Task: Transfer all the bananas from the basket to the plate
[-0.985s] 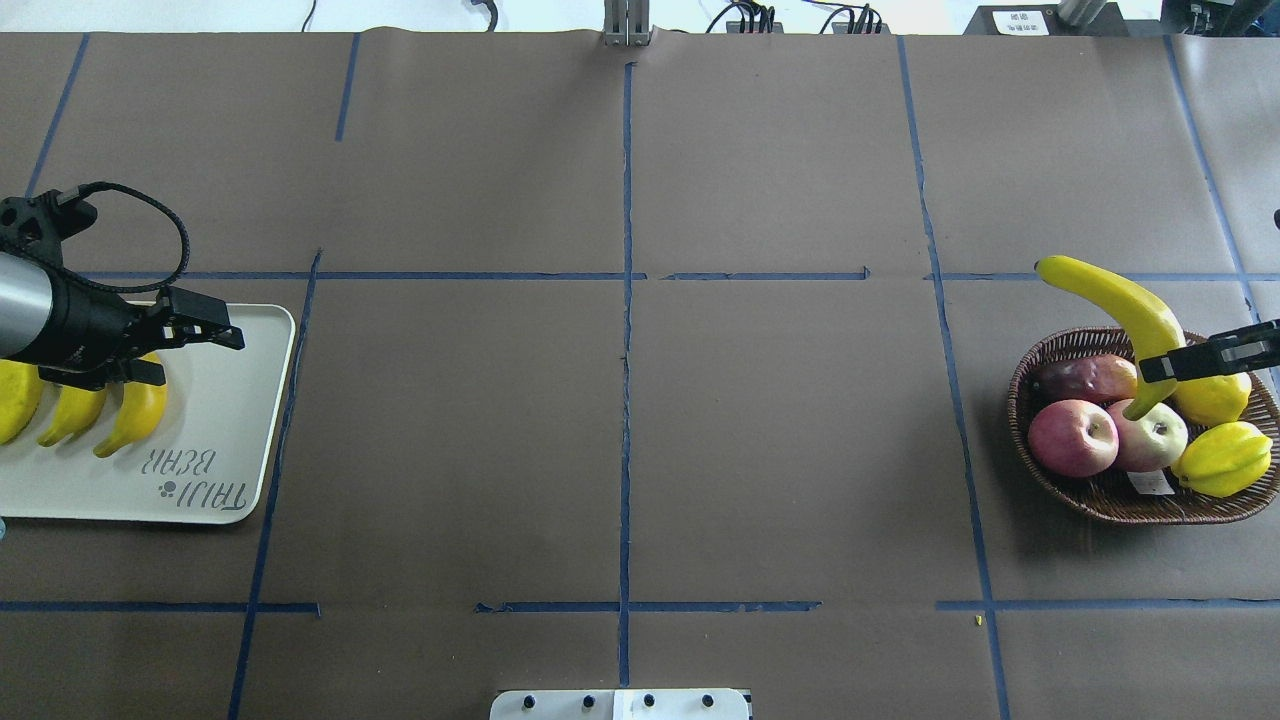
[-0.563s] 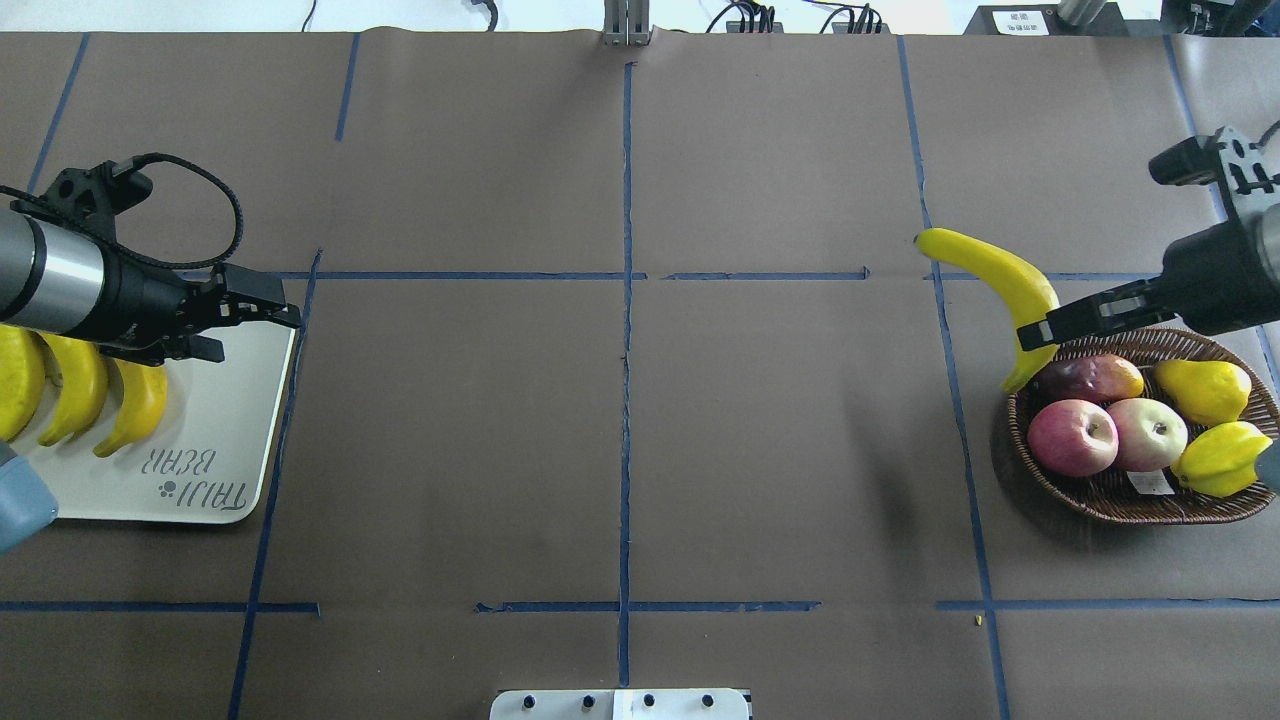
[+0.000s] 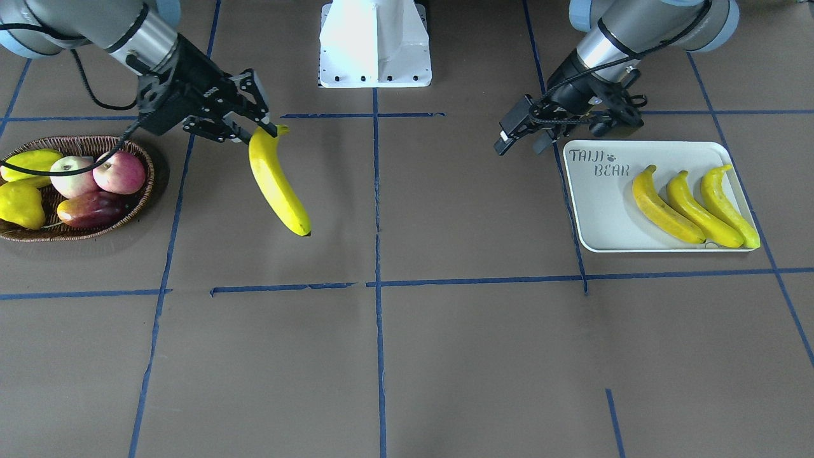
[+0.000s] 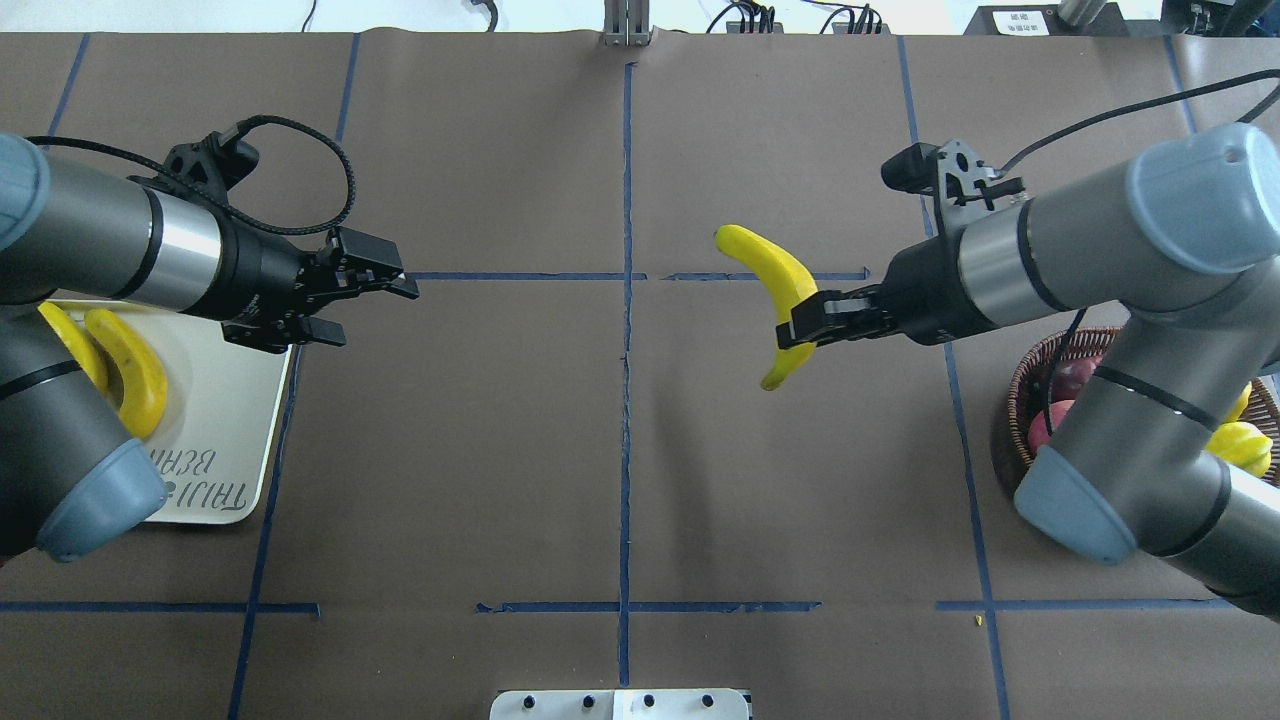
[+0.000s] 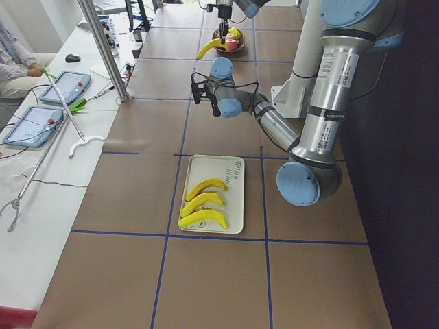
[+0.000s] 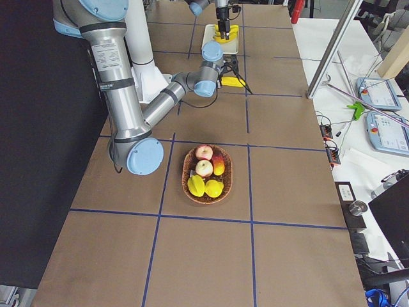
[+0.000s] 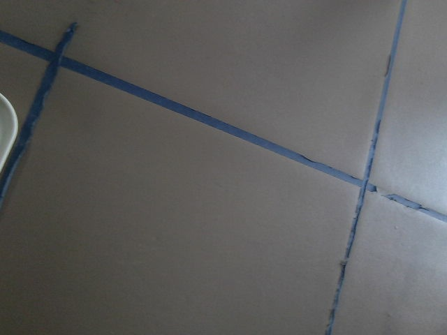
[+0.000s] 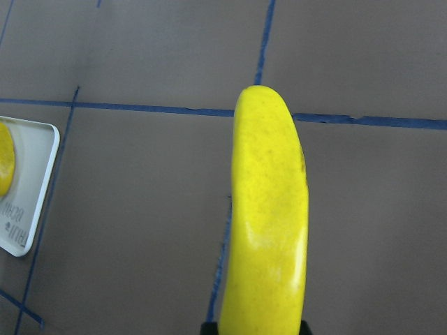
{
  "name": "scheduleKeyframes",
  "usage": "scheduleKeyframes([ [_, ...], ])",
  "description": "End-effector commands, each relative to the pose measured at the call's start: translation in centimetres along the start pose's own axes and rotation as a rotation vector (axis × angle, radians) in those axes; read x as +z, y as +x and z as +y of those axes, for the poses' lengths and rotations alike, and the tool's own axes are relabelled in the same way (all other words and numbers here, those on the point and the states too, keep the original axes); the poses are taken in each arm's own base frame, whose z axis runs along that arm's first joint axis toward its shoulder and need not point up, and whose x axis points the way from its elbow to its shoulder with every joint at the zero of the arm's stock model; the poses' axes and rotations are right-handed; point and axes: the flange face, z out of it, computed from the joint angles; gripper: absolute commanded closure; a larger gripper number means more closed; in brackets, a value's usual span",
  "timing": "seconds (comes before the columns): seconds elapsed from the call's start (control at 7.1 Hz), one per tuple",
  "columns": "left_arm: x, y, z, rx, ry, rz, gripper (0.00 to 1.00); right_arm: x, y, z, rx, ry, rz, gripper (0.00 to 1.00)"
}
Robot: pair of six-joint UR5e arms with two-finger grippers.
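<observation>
My right gripper (image 4: pixel 800 330) is shut on one end of a long yellow banana (image 4: pixel 772 280), held in the air right of the table's centre line; this banana (image 3: pixel 276 184) hangs well clear of the wicker basket (image 3: pixel 147 184). The right wrist view is filled by the same banana (image 8: pixel 269 223). Three bananas (image 3: pixel 696 208) lie side by side on the pale "TAIJI BEAR" plate (image 3: pixel 598 210). My left gripper (image 4: pixel 380 316) is open and empty, hovering just past the plate's inner edge (image 4: pixel 270 420). No banana shows in the basket.
The basket (image 4: pixel 1015 395), partly hidden under my right arm, holds two apples (image 3: pixel 121 172), a dark mango and yellow fruits (image 3: pixel 22 205). The robot's white base (image 3: pixel 375 44) stands at mid table. Blue tape lines cross the brown table cover.
My right gripper carried the banana from above the basket leftward toward the table's centre. My left gripper moved right, off the plate and out over the table.
</observation>
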Motion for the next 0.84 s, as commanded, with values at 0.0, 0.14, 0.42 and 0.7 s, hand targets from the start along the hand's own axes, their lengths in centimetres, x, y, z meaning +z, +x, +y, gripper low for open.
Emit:
scheduleKeyframes([
  [0.0,1.5,4.5,1.5,-0.131,0.020,0.059,0.00,3.6,-5.0,0.9,0.039,0.060,-0.026,1.00],
  [0.14,1.9,6.5,1.6,-0.231,0.010,0.081,0.00,4.4,-6.5,1.4,0.033,0.071,-0.038,1.00],
  [0.42,2.5,8.1,1.9,-0.321,-0.005,0.093,0.00,5.6,-9.9,2.7,0.048,0.096,-0.074,1.00],
  [0.7,2.9,9.8,2.0,-0.340,-0.012,0.105,0.00,6.0,-11.3,3.5,0.039,0.082,-0.095,1.00],
])
